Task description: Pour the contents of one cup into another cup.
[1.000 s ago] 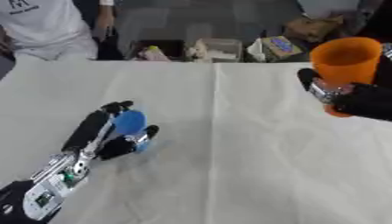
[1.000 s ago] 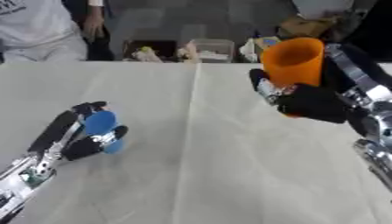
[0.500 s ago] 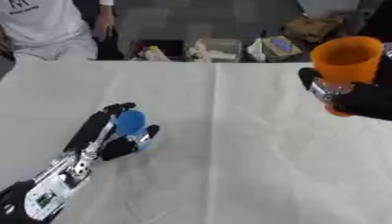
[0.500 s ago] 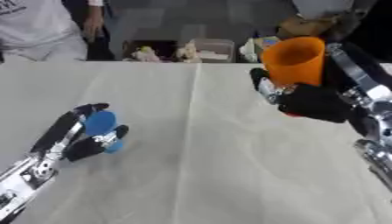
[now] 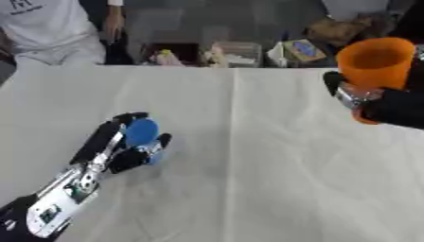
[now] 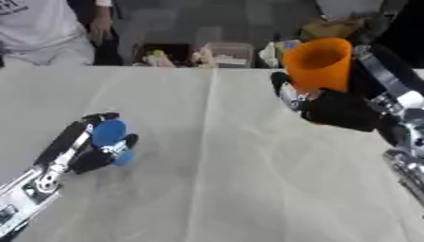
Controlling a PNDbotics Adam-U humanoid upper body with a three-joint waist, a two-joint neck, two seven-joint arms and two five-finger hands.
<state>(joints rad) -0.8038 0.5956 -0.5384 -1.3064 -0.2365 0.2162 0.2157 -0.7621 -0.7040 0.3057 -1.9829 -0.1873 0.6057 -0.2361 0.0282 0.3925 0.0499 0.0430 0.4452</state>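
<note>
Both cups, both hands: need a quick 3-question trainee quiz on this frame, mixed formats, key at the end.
1. True or false: the orange cup stands on the table.
2. Which hand is curled round the blue cup? A) left hand B) right hand
3. Fill in: the orange cup's mouth faces ____.

Key: 1 false, the right hand holds it raised. 2 A. 3 up.

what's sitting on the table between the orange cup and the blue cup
Nothing visible. The right hand holds the orange cup raised at the right, the left hand is curled round the blue cup on the left, and only bare white tablecloth lies between them.
</note>
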